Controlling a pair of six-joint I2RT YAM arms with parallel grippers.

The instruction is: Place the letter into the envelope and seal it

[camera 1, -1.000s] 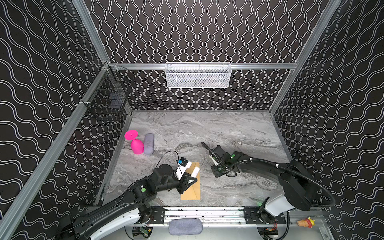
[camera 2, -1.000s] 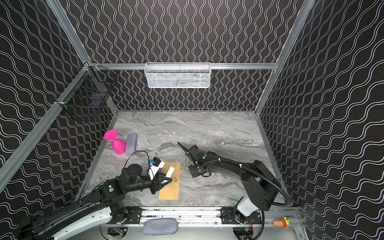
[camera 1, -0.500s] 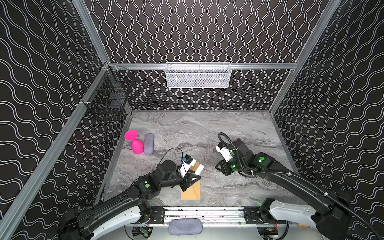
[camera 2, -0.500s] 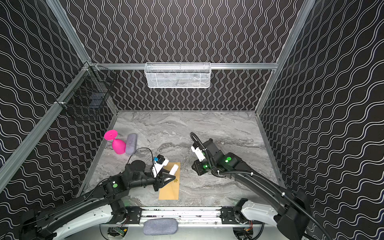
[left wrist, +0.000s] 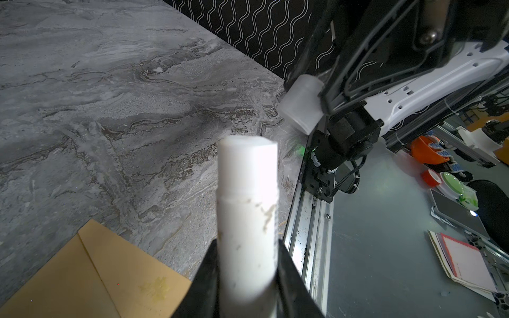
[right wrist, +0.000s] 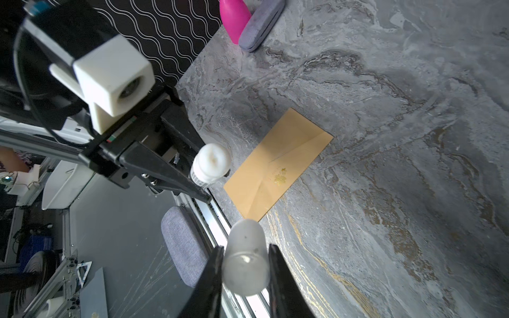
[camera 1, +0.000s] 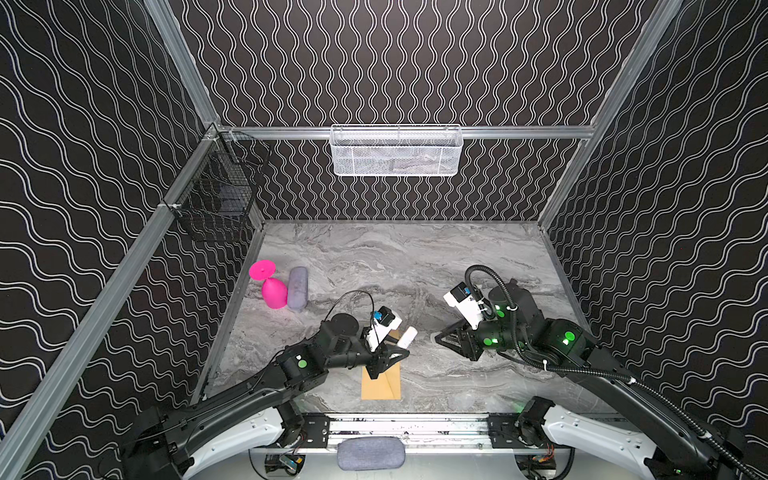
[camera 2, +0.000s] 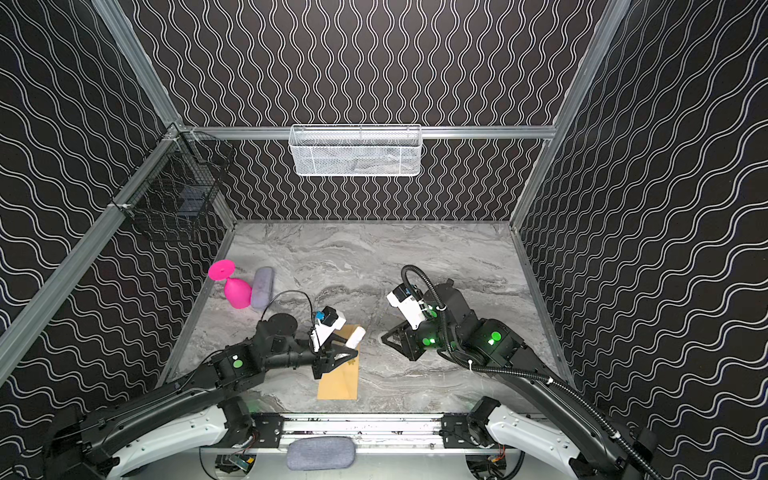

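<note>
Above the envelope (camera 1: pixel 381 386), left claw (left wrist: pixel 246 261) grips the glue stick (left wrist: pixel 248 179); right claw (right wrist: pixel 245 256), clutching its cap (right wrist: pixel 245 234), has risen from the table, readying recapping.

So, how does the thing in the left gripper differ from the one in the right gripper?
The left gripper holds a glue stick, the right gripper a cap. The glue stick is long, the cap short. The glue stick is opaque white, the cap cloudy and translucent. Both are round, pale and clamped.
</note>
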